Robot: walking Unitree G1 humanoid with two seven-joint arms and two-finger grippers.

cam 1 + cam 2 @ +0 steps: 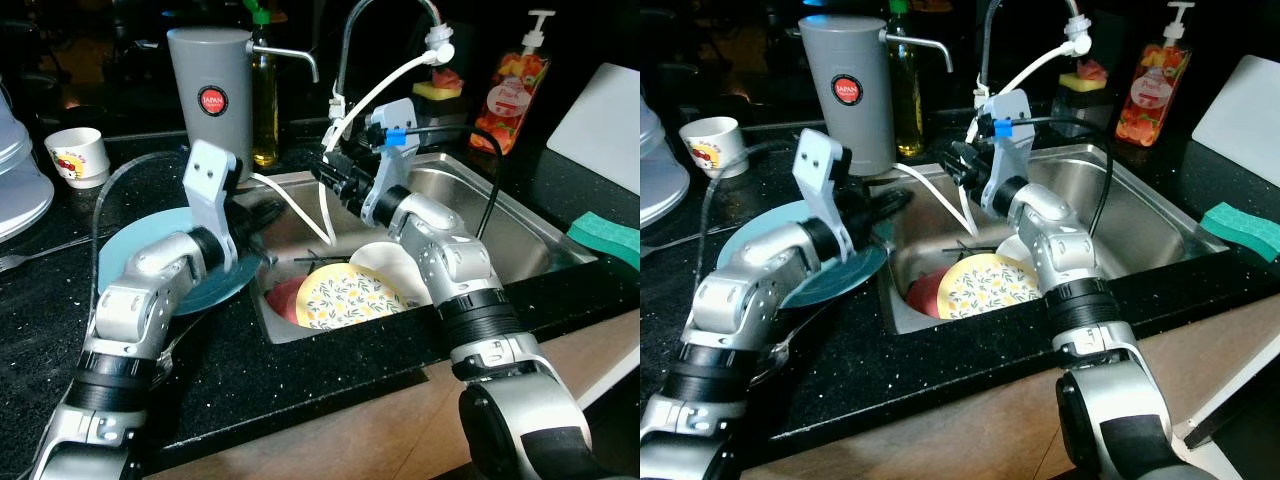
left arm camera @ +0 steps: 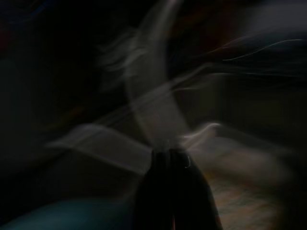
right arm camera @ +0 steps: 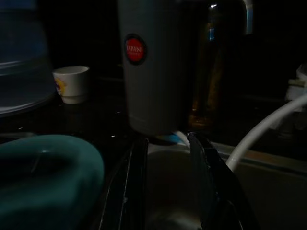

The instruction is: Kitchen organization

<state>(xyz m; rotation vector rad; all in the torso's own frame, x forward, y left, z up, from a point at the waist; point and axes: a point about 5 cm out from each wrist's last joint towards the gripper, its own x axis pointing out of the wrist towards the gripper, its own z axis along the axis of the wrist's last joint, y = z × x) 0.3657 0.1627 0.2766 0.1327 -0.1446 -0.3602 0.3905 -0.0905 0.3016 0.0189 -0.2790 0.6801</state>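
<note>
A teal plate [image 1: 130, 250] lies on the black counter left of the sink, partly under my left forearm. My left gripper [image 1: 262, 214] reaches past its right rim toward the sink edge, and its fingers [image 2: 170, 191] look pressed together with nothing between them; that view is blurred. In the steel sink [image 1: 500, 225] lie a yellow floral plate [image 1: 345, 297], a white dish [image 1: 395, 265] and a red plate [image 1: 283, 297]. My right gripper [image 1: 325, 176] hovers over the sink's back left corner, pointing left, open, its fingers [image 3: 204, 177] apart and holding nothing.
A grey water dispenser [image 1: 210, 95], an oil bottle [image 1: 265, 95], the faucet [image 1: 350, 45] with a white hose [image 1: 385, 85] and a soap bottle [image 1: 515, 85] line the back. A paper cup [image 1: 78, 155] and fork [image 1: 30, 258] lie left; a green sponge [image 1: 610, 235] right.
</note>
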